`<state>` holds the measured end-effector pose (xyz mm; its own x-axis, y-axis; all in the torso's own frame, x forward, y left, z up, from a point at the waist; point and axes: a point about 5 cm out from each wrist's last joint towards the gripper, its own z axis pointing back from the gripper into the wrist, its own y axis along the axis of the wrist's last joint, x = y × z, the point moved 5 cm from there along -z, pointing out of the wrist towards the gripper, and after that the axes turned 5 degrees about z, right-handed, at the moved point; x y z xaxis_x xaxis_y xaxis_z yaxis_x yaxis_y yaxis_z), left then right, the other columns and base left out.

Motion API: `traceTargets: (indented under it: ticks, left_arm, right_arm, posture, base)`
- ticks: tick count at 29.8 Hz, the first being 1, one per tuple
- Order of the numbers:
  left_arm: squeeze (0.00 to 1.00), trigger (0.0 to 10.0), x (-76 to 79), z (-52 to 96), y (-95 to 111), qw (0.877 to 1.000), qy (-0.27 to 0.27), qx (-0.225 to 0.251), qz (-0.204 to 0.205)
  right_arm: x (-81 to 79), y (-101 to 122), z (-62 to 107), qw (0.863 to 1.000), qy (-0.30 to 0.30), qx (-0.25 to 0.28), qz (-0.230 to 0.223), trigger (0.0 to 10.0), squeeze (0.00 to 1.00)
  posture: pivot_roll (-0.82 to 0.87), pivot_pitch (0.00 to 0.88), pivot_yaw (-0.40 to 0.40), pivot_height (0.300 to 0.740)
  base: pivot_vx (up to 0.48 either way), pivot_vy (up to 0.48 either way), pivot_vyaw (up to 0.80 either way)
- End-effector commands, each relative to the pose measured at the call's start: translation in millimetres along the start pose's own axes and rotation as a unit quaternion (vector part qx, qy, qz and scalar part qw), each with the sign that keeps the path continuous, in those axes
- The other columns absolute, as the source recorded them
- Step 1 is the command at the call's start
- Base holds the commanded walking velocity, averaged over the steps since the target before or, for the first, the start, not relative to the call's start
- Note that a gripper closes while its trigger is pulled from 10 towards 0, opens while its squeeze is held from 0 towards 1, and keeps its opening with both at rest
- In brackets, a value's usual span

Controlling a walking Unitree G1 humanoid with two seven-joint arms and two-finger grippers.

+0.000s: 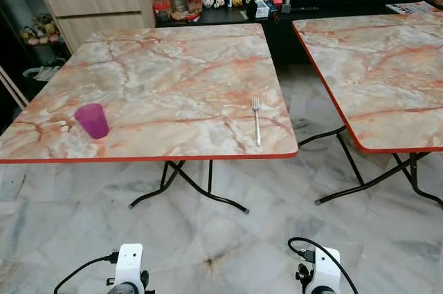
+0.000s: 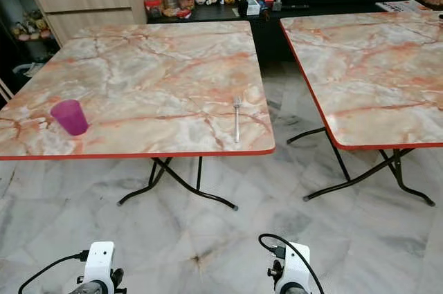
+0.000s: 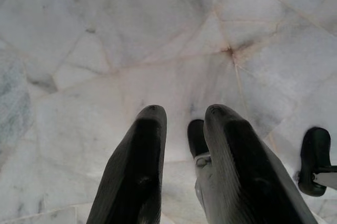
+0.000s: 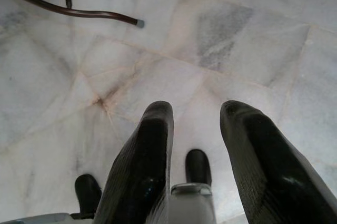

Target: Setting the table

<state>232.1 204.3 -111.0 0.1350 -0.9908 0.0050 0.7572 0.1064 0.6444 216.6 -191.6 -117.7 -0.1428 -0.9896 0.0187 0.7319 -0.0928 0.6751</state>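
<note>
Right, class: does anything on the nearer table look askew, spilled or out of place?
Nothing is spilled or damaged. The purple cup stands upright near the table's left front corner, and the fork lies straight near the right front edge, far apart, with no plate between them.

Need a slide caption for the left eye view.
Purple cup and fork lie far apart on the near marble table; second table stands to its right.

A purple cup point(image 1: 92, 120) stands upright near the marble table's point(image 1: 173, 79) front left edge. A silver fork point(image 1: 257, 120) lies flat (tines pointing away) near the front right corner, well apart from the cup.
</note>
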Motion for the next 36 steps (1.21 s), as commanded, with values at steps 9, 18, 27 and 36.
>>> traceTargets:
  ticks: [9, 18, 27, 36]
  left_arm:
    - [0.0, 10.0, -2.5, 1.1, -6, 1.0, 0.008, -0.008, -0.003]
    - [0.0, 10.0, -3.0, 1.3, -7, 1.0, 0.008, -0.01, -0.005]
    - [0.0, 10.0, -3.5, 0.7, -4, 1.0, 0.008, -0.007, -0.008]
    - [0.0, 10.0, -5.6, 0.3, -1, 1.0, 0.013, -0.004, -0.003]
  right_arm:
    - [-5.5, 11, -1.9, 0.999, 0.014, 0.018, 0.031, 10.0, 0.0]
    - [-4.6, 5, -0.9, 1.0, 0.013, 0.009, 0.023, 10.0, 0.0]
    - [-5.3, -1, 0.2, 0.999, 0.017, -0.001, 0.048, 10.0, 0.0]
    - [-4.1, 0, -0.1, 0.999, 0.012, 0.0, 0.029, 10.0, 0.0]
  posture:
    - [-0.03, 0.0, 0.04, 0.74]
    - [-0.04, 0.0, 0.039, 0.74]
    - [-0.03, 0.0, 0.039, 0.74]
    - [-0.03, 0.0, 0.032, 0.74]
  base:
    - [0.027, 0.0, 0.33]
    - [0.253, 0.0, 0.15]
    - [0.306, 0.0, 0.0]
    - [0.335, 0.0, 0.0]
